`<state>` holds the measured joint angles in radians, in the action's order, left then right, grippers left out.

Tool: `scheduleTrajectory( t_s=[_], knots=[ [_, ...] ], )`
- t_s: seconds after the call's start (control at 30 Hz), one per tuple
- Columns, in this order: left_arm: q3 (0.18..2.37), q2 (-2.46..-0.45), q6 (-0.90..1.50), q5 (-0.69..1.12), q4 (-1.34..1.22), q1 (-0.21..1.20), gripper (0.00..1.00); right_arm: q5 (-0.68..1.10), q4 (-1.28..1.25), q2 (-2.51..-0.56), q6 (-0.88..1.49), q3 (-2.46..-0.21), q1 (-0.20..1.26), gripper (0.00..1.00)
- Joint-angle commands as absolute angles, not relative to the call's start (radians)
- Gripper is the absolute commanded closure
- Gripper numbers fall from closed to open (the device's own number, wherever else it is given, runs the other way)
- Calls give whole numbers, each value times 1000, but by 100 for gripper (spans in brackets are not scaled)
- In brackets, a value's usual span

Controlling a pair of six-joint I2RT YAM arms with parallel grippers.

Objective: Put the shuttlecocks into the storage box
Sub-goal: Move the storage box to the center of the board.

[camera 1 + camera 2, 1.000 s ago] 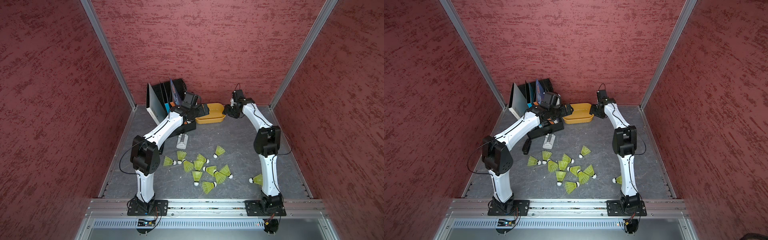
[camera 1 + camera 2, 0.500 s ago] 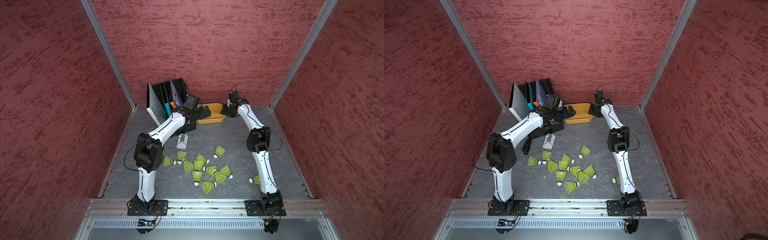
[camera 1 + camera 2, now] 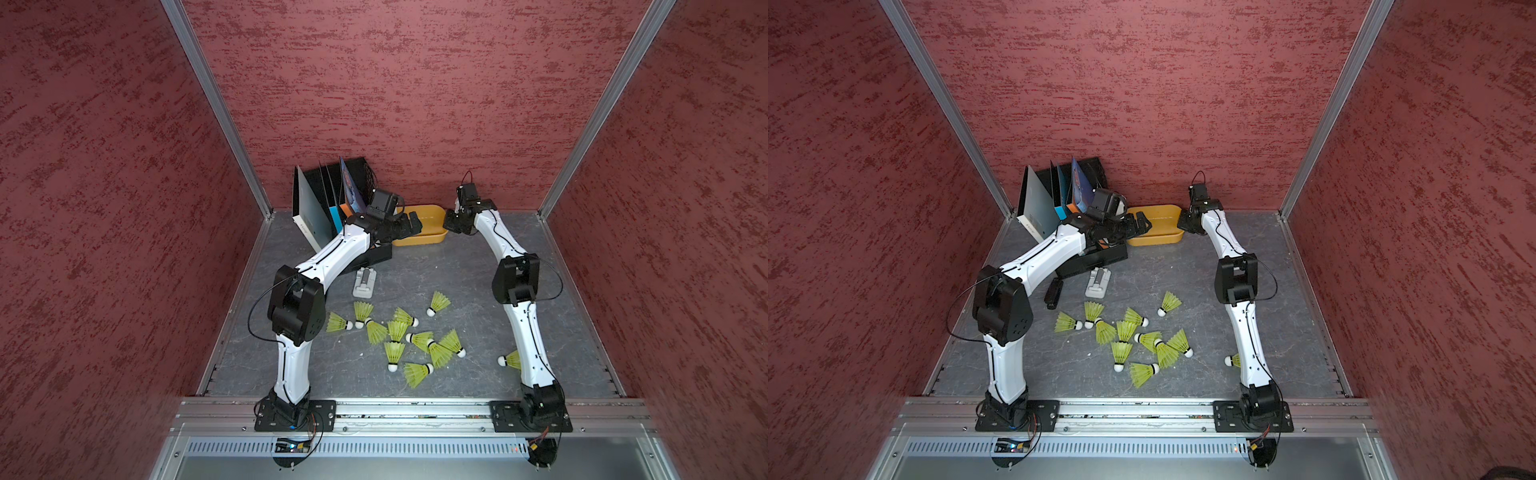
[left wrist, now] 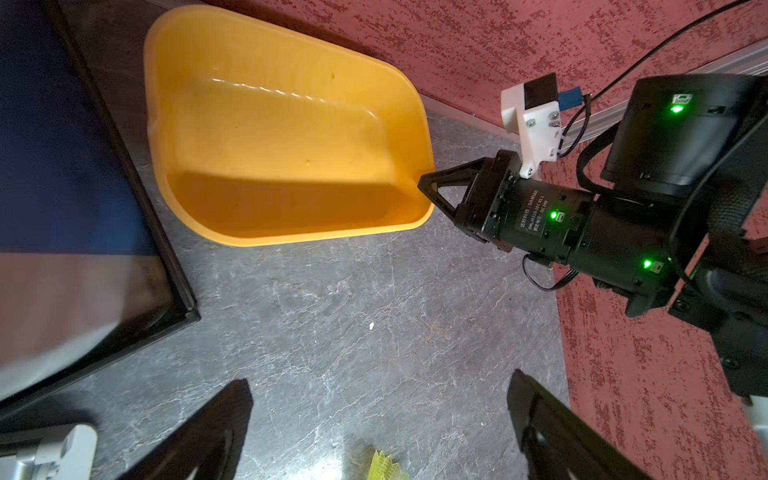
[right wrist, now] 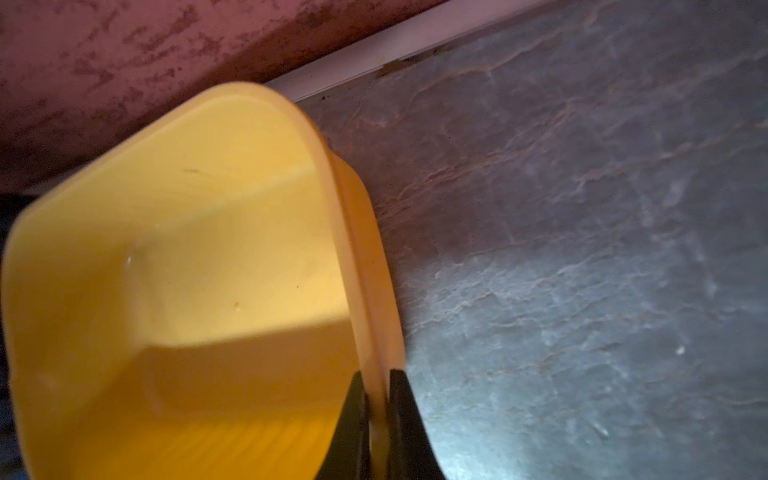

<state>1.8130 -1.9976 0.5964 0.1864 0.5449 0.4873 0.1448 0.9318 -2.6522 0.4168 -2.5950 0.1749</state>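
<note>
The orange-yellow storage box [image 3: 430, 240] [image 3: 1158, 240] stands at the back wall with nothing in it. My right gripper [image 5: 376, 376] [image 3: 451, 222] is shut on the rim [image 5: 353, 249] at the box's right end, one finger inside and one outside. My left gripper [image 4: 380, 379] [image 3: 409, 222] hangs open over the box's left end, holding nothing. Several neon yellow-green shuttlecocks [image 3: 399, 332] [image 3: 1129, 332] lie clustered on the floor in front. One shuttlecock [image 3: 438, 303] lies apart, another [image 3: 510, 359] sits partly behind my right arm. A shuttlecock skirt [image 4: 384, 467] shows between my left fingers' bases.
A black mesh file rack with books [image 3: 332, 195] stands left of the box. A grey-white device [image 3: 365, 282] and a long black block [image 3: 374, 255] lie under my left arm. A small black object [image 3: 1053, 293] lies nearby. Red walls close in on three sides.
My right gripper has reached the box's right end and closed on its rim. The left gripper shifted slightly toward the box and stayed open.
</note>
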Motion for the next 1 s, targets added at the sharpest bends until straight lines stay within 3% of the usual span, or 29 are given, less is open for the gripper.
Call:
scheduleTrajectory(
  t_s=[0.0, 0.23, 0.4, 0.6, 0.97],
  knots=[
    [1797, -2001, 566, 201, 533, 479, 0, 102, 923, -2632, 393, -2600, 174, 100],
    [1757, -1983, 546, 206, 522, 472, 1, 100, 855, -2475, 347, -2401, 182, 100],
    [1722, -1960, 537, 206, 514, 465, 1, 90, 678, -2236, 349, -2016, 183, 100],
    [1695, -1944, 534, 216, 506, 472, 2, 79, 576, -2029, 405, -1725, 181, 100],
    [1562, -1846, 532, 211, 485, 537, 3, 73, 489, -1780, 470, -1341, 148, 100]
  ],
)
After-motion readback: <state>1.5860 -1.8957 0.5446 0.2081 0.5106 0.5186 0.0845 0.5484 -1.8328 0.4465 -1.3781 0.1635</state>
